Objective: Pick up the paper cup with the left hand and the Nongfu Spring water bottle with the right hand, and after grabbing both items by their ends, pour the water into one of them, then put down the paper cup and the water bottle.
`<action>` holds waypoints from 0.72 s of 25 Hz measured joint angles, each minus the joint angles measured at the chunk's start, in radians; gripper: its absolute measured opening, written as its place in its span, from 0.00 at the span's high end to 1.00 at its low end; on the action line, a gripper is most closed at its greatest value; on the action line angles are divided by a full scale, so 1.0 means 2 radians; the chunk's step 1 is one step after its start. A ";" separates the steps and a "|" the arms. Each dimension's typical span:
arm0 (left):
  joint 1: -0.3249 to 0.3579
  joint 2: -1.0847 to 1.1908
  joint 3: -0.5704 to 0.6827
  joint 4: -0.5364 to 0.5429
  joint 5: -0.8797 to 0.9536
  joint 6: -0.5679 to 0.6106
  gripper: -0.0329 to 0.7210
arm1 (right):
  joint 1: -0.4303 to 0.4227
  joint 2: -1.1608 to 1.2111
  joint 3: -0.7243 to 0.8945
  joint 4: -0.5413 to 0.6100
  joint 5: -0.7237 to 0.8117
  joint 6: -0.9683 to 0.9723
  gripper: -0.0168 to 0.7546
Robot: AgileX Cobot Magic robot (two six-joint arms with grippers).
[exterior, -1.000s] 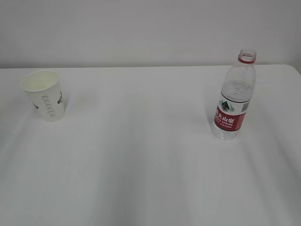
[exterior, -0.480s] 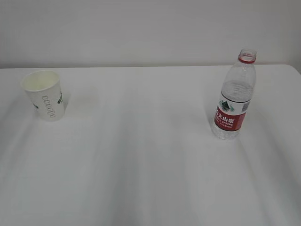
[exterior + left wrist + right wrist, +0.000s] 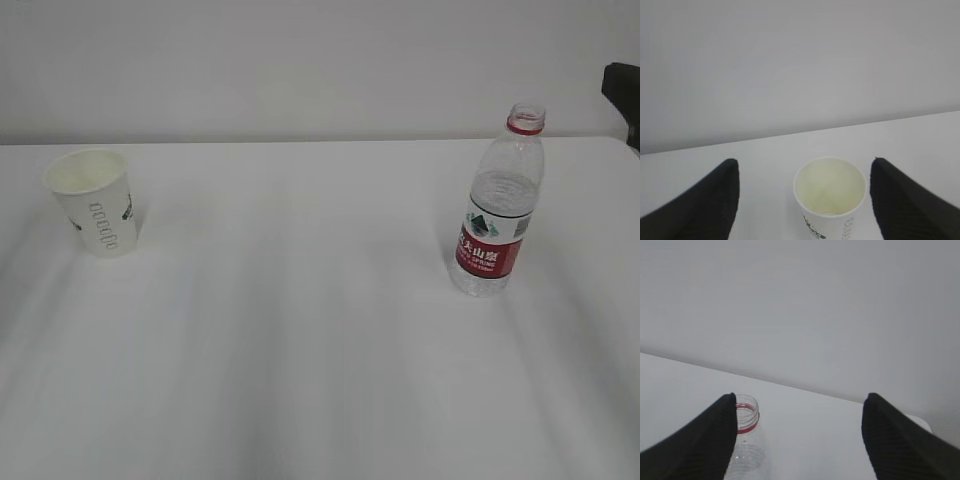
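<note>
The paper cup (image 3: 93,200) stands upright at the table's left, white with green-grey print, and looks empty. In the left wrist view the paper cup (image 3: 830,192) sits below and between the fingers of my left gripper (image 3: 804,160), which is open and not touching it. The Nongfu Spring water bottle (image 3: 497,205) stands upright at the right, uncapped, with water (image 3: 500,195) up to its shoulder. My right gripper (image 3: 800,395) is open. The bottle's neck (image 3: 746,417) lies just inside its left finger (image 3: 700,445), and I cannot tell if they touch.
The white table (image 3: 300,330) runs back to a plain grey wall. A black part of the right arm (image 3: 622,95) shows at the exterior view's upper right edge. The left arm is out of that view.
A black part of the right arm has come into the exterior view at the upper right edge. The cup and the bottle have not moved.
</note>
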 joint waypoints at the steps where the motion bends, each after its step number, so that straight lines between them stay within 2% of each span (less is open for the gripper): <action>1: 0.000 0.002 0.002 -0.003 -0.001 0.000 0.18 | 0.000 0.003 0.000 0.000 -0.002 0.002 0.21; 18: 0.000 0.005 0.094 -0.023 -0.087 0.000 0.18 | 0.000 0.010 0.070 0.000 -0.087 0.028 0.21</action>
